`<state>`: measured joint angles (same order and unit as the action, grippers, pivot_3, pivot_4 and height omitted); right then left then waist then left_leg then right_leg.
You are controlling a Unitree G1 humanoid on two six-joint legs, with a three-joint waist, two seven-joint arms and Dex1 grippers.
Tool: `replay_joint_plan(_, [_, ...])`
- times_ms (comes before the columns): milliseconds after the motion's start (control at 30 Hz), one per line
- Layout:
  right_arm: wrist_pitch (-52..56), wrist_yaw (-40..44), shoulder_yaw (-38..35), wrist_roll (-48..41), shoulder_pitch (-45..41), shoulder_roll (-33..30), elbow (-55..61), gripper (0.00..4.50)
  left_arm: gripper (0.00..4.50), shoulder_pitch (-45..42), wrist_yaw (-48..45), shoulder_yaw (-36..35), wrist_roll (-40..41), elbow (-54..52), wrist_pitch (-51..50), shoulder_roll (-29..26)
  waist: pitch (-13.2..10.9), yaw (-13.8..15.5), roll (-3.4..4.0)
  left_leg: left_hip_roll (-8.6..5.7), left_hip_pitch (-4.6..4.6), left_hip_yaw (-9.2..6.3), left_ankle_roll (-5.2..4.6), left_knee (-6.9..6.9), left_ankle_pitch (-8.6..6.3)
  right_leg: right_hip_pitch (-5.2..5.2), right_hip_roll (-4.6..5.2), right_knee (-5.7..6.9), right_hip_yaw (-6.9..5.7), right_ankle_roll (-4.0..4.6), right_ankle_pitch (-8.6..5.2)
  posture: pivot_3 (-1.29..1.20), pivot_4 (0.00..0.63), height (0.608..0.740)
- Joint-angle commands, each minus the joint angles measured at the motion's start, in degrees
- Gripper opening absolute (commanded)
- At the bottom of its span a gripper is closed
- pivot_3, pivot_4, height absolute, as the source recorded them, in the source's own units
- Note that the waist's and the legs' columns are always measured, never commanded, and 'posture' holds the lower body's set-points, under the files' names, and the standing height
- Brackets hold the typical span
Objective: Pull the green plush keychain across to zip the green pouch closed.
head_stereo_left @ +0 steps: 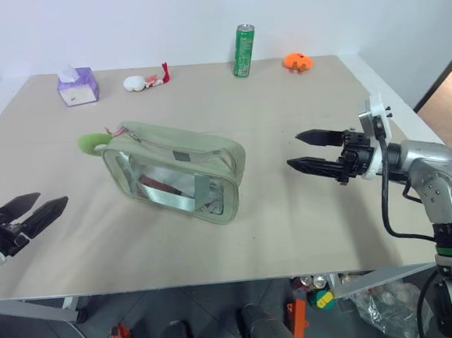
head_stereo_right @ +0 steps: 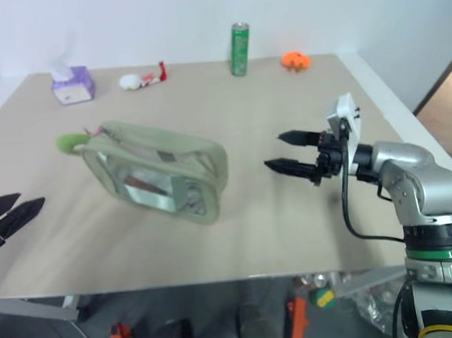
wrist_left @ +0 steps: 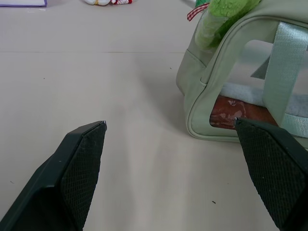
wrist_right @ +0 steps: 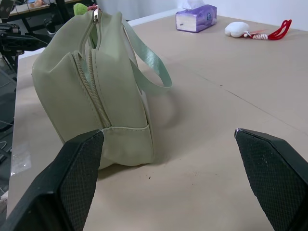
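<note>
Left tool (head_stereo_left: 35, 209) and right tool (head_stereo_left: 312, 151), both released, flank the green pouch (head_stereo_left: 175, 171), green plush keychain (head_stereo_left: 93, 143) untouched.

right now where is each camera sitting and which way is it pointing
Left eye view: on the head, looking forward and down over the table; green pouch at centre, left pincer and right pincer both open.
Right eye view: beside it, same scene.
Left wrist view: on the left wrist, along its open fingers toward the pouch's end with the green plush keychain.
Right wrist view: on the right wrist, along its open fingers at the pouch's other end.
Shared: both wrist views see the pouch, from opposite ends.
</note>
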<state>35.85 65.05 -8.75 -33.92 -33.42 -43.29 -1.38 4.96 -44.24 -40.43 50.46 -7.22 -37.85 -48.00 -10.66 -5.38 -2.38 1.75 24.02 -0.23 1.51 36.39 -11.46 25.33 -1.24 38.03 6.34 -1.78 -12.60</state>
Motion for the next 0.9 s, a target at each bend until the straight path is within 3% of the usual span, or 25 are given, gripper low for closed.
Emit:
replay_joint_plan(33, [1.1,0.4,0.3,-1.0,-1.5,-1.6,4.3,4.50,4.39,-2.2,-0.6,-0.9,-0.1,0.5,0.6,-1.5,0.0,0.0,0.00,0.00,0.00,0.00,0.00,0.00,0.00,0.00,0.00,0.00,0.00,0.00,0.00,0.00,0.150,0.740])
replay_joint_plan(267, [9.9,-1.5,8.2,0.1,-13.1,-2.5,8.4,4.50,4.39,-9.6,-1.6,-0.9,4.5,-2.8,-3.3,-4.2,-0.1,-0.2,0.06,0.04,-0.01,0.02,0.00,0.03,0.01,0.05,-0.04,0.03,-0.02,0.04,0.06,0.00,0.150,0.740])
replay_joint_plan(500, [25.7,-5.6,12.3,-7.5,-29.1,5.6,9.5,4.50,4.39,-10.7,-6.3,2.2,6.2,-4.7,-5.2,-5.7,-0.1,-0.4,0.06,0.02,0.09,-0.01,0.03,-0.07,-0.05,0.14,0.00,0.05,-0.08,-0.08,-0.02,0.00,0.150,0.740])
replay_joint_plan(700, [27.8,-6.3,15.9,-7.1,-33.0,8.2,10.4,4.50,4.39,-8.9,-9.9,1.1,8.5,-10.3,-4.5,-4.7,-0.1,-0.2,0.01,0.00,0.23,-0.23,0.05,-0.07,-0.09,0.16,0.17,0.10,-0.41,-0.13,-0.10,0.00,0.150,0.740])
replay_joint_plan(900, [24.2,-4.8,23.6,-2.4,-31.5,8.9,10.8,4.50,4.39,-8.3,-10.5,2.3,8.6,-13.2,-3.7,-3.6,-0.1,-0.2,0.01,-0.08,0.22,-0.18,0.05,-0.03,-0.09,0.13,0.29,0.10,-0.45,-0.20,-0.10,0.00,0.150,0.740])
